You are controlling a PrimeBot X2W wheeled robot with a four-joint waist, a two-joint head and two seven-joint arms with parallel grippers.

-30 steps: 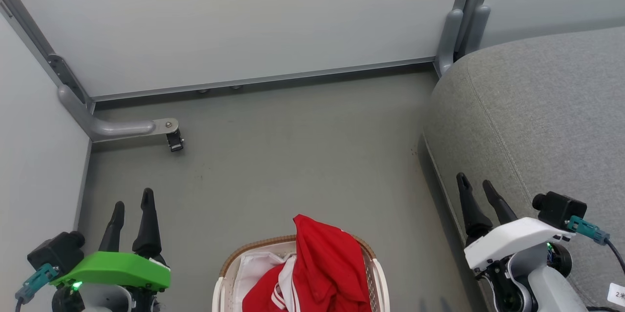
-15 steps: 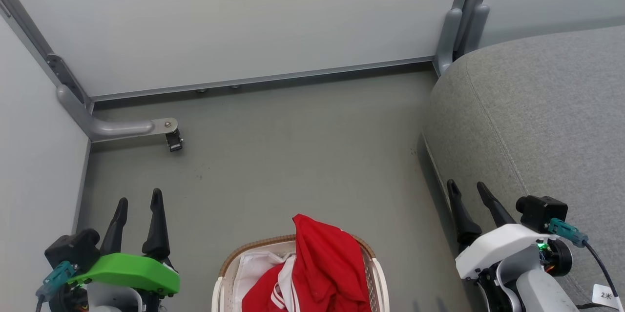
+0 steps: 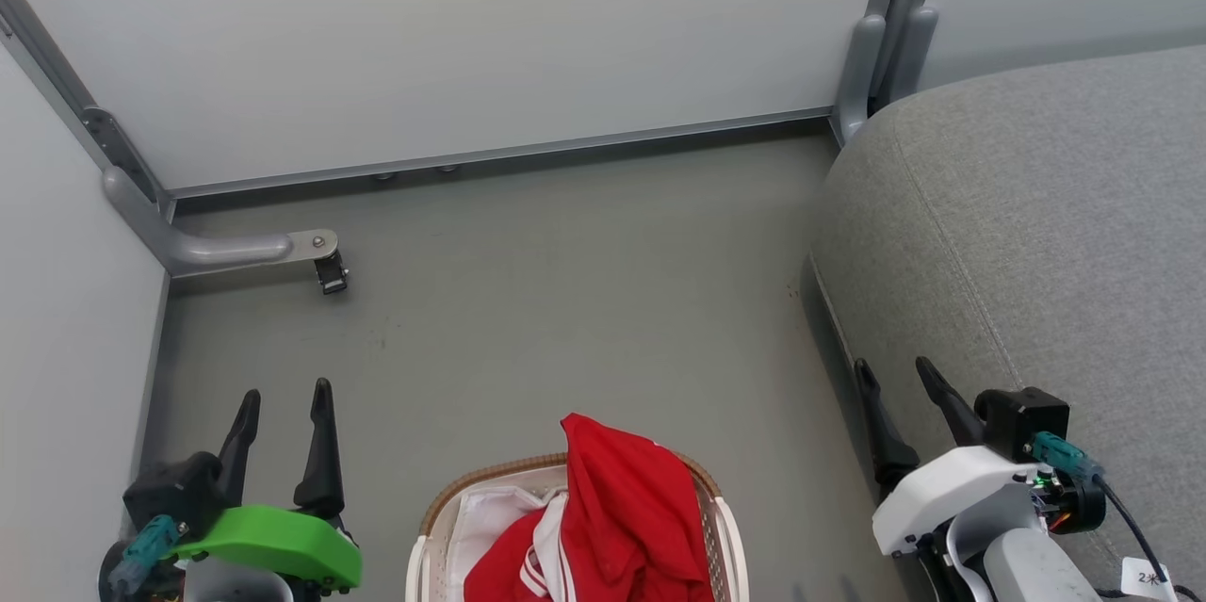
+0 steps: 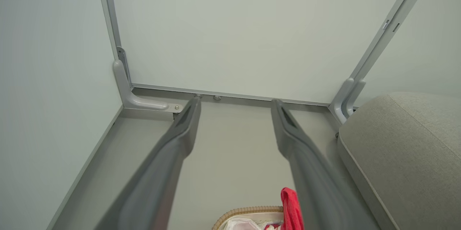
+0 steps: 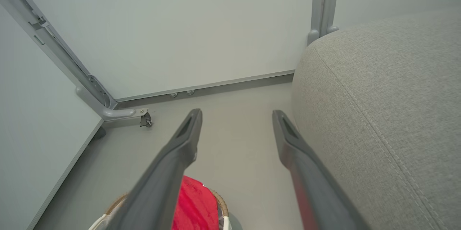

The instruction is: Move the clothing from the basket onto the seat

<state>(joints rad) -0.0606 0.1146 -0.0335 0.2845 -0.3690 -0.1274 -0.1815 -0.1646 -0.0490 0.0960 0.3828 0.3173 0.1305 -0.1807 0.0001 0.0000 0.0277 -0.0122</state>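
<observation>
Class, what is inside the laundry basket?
Red clothing lies heaped in the basket, one fold reaching over its far rim, with white liner cloth beside it. The basket's bottom and anything beneath the clothing are covered.

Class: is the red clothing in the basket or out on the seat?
In the basket: the red clothing is heaped inside it, rising above its rim; the seat's visible part bears none.

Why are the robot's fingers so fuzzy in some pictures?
Left wrist view: the left gripper sits right by the lens, so its fingers look big and blurry. Right wrist view: same for the right gripper. Head view: sharp, soft even light, a dim shadow beside the seat.
</observation>
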